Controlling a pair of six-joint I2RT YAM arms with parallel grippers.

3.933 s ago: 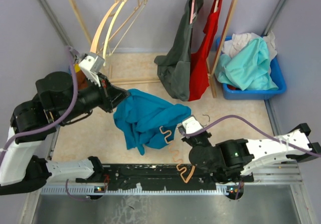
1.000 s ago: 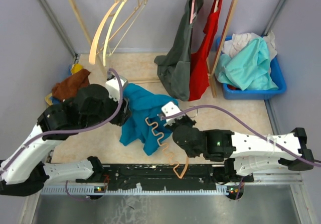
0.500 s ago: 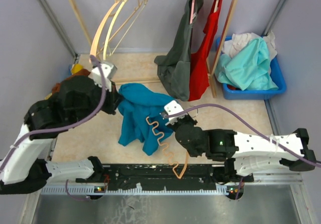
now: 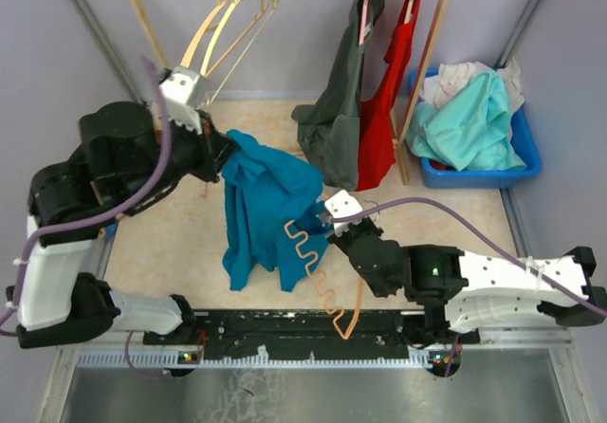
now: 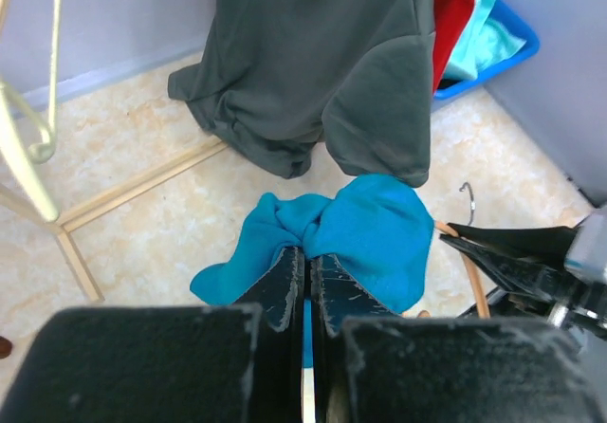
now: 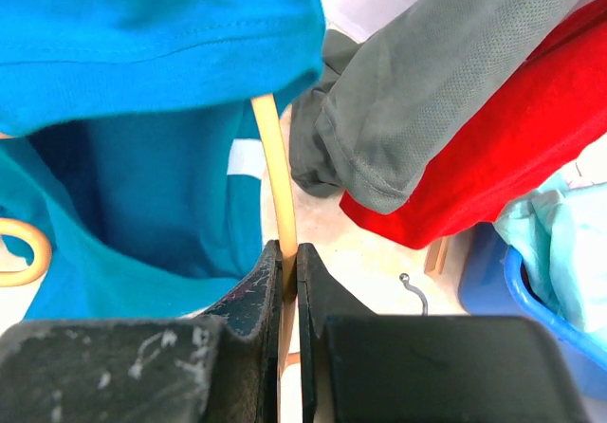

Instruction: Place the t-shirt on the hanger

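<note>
Our left hand [image 4: 221,154] is pressed together on a fold of the teal t-shirt [image 4: 258,207], holding that corner up at the far left. From there the cloth hangs down and trails toward the near edge of the tabletop [image 4: 166,248]. The left wrist view shows the blue fabric caught between the two fingers [image 5: 285,285], with a bunched lobe spilling out beyond them.

Our right hand [image 6: 289,250] pinches the thin orange hanger [image 6: 269,167] by one of its bars. That bar runs up from the fingers and goes under the hem of the t-shirt. Seen from above, the hanger's wavy bar starts at the shirt's right side and zigzags toward the near edge.

Behind, a dark grey shirt [image 4: 334,124] and a red garment [image 4: 384,110] hang from the rail. Cream hangers [image 4: 216,39] hang at the far left, and a blue bin [image 4: 526,162] of clothes sits at the far right.
</note>
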